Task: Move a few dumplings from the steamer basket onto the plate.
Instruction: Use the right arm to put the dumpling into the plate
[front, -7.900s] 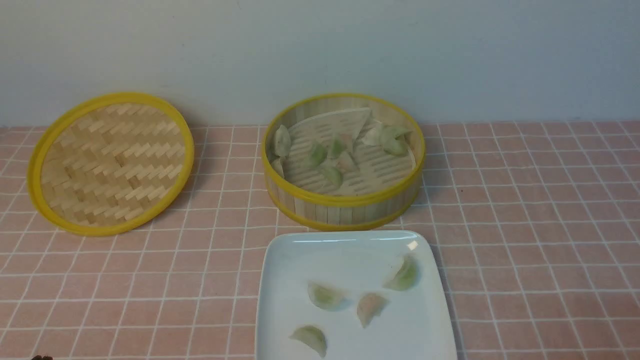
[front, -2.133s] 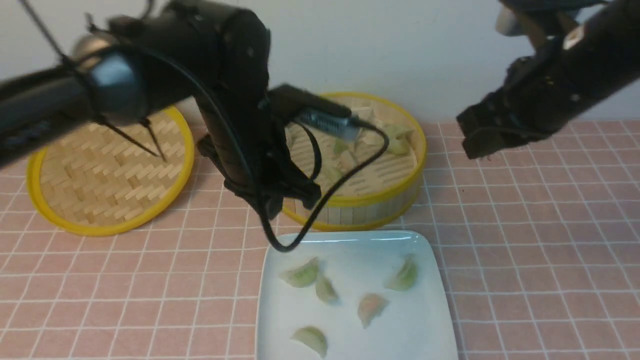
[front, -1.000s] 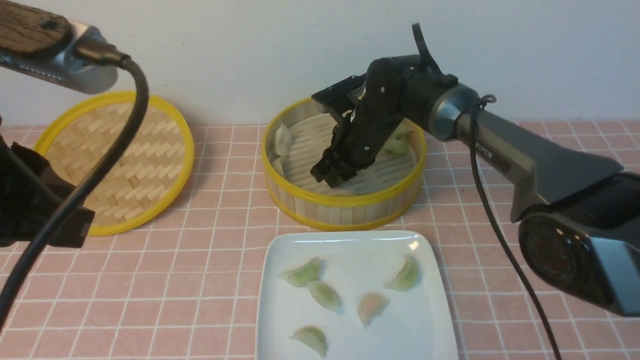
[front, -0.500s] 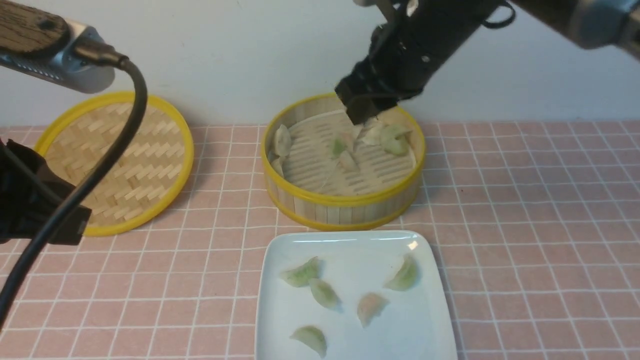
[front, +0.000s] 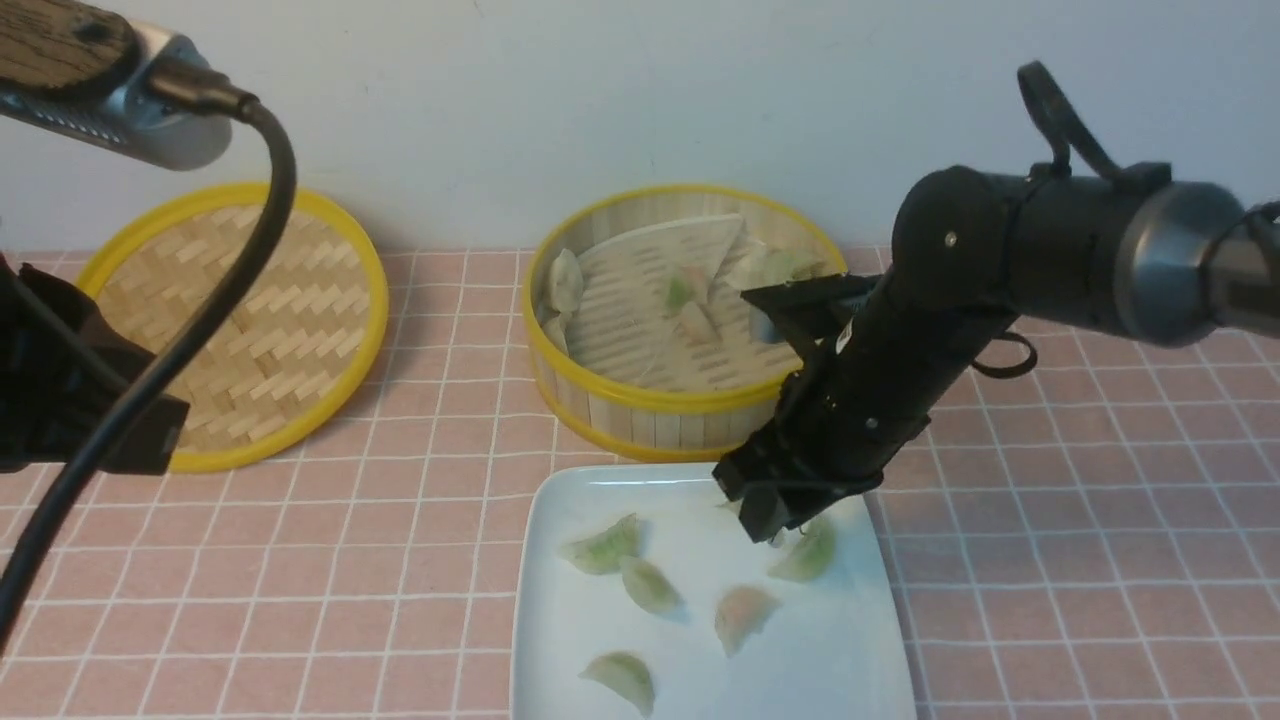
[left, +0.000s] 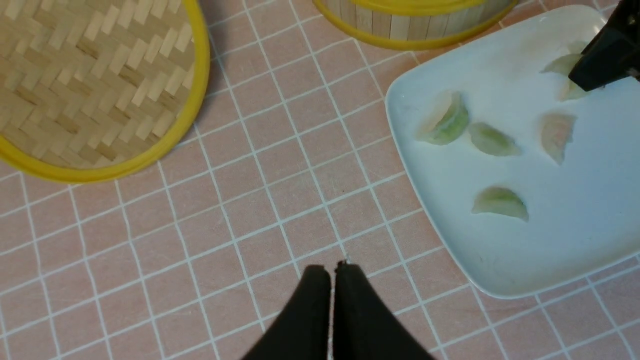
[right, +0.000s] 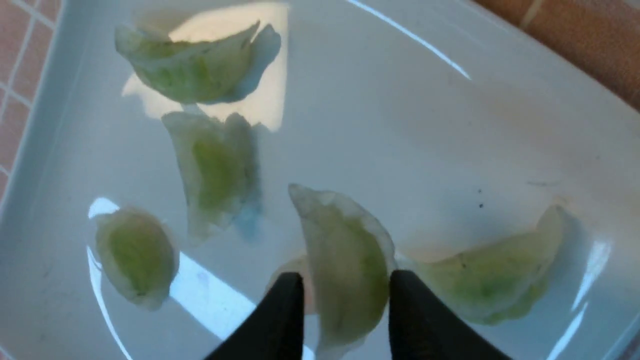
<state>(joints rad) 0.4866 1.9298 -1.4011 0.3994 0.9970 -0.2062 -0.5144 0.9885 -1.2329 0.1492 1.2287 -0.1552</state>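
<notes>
Two fingers (right: 280, 320) open around dumpling (right: 345, 260); R arm (front: 900, 350) down-tilted

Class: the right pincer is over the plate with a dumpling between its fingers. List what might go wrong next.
1. The dumpling between the right pincer's open fingers is beside a green dumpling on the plate; it may touch it and stick.
2. It looks soft and could cling to the pincer on release, then be dragged off.

Plain pale wall (front: 600, 90), pink white-gridded tabletop (front: 1100, 520), soft even light
</notes>
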